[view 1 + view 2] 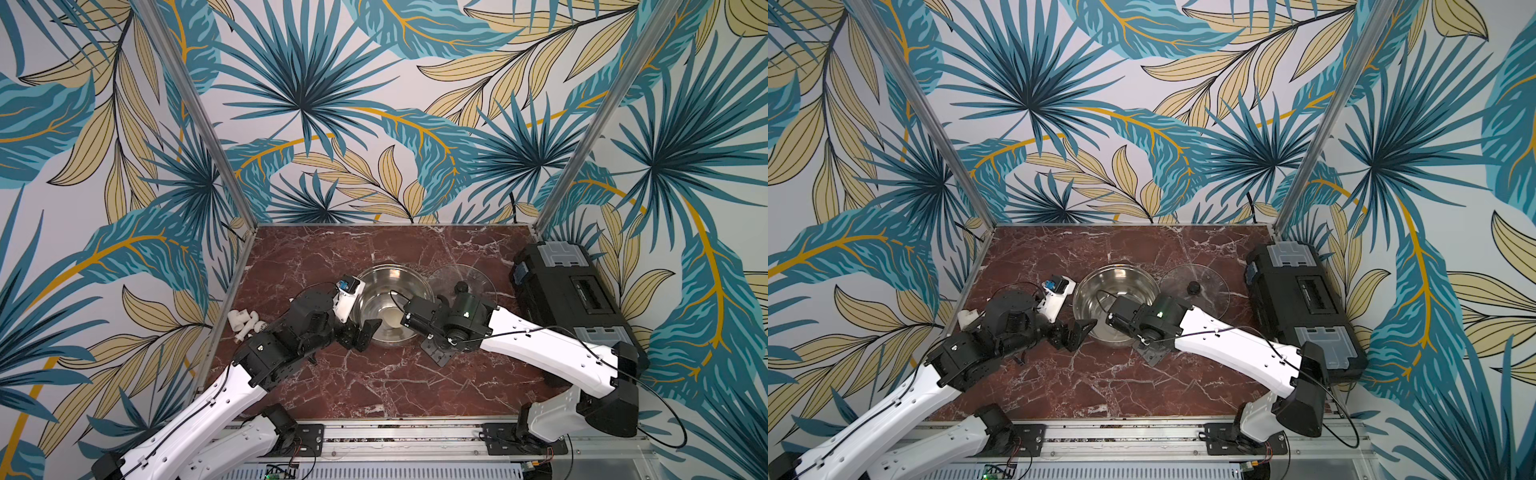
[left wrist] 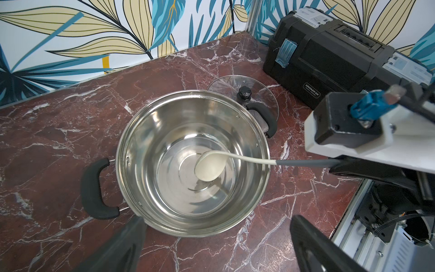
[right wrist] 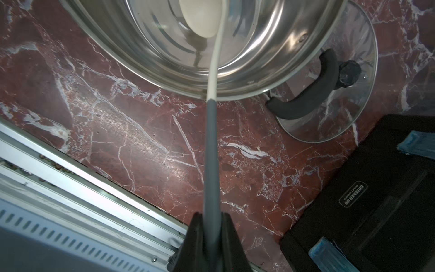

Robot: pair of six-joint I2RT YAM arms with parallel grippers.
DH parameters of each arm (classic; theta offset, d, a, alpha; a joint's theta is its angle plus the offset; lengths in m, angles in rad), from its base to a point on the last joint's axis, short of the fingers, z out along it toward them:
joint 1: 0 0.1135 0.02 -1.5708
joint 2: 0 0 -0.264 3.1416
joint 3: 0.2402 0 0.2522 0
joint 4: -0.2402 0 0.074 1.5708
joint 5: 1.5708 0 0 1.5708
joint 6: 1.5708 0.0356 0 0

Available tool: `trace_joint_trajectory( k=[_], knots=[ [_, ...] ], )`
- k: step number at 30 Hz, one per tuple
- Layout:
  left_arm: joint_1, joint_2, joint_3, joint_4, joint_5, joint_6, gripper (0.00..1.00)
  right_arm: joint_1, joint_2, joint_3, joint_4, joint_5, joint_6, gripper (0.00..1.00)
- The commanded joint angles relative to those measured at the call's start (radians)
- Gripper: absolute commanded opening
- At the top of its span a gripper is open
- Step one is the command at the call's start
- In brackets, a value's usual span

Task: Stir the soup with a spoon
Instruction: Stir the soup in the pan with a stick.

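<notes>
Where leafy wallpaper (image 1: pixel 374 104) ends, red marble tabletop (image 1: pixel 374 374) begins.

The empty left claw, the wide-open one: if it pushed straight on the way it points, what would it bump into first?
Most likely the steel pot. In the left wrist view the left gripper stands open, its fingers flanking the pot's near rim, but higher up, so the inside of the pot probably comes first. Depth is unclear; passing over the rim, it could meet the spoon instead.
</notes>
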Motion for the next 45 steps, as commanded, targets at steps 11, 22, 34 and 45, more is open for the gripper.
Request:
trace_joint_trajectory(
  k=[11,22,34,45],
  knots=[
    [0.002,-0.005,-0.029,0.013,0.003,0.004,1.00,-0.087,0.079,0.088,0.039,0.119,-0.058,0.00],
    [0.003,-0.008,-0.029,0.010,0.003,0.002,1.00,-0.057,0.222,0.254,0.065,-0.035,-0.063,0.00],
    [0.003,-0.024,-0.027,-0.005,0.011,-0.004,1.00,0.002,0.059,0.045,0.065,-0.030,0.011,0.00],
    [0.003,-0.020,-0.025,0.001,0.013,0.000,1.00,-0.052,-0.073,-0.096,0.035,0.102,0.018,0.00]
  ],
)
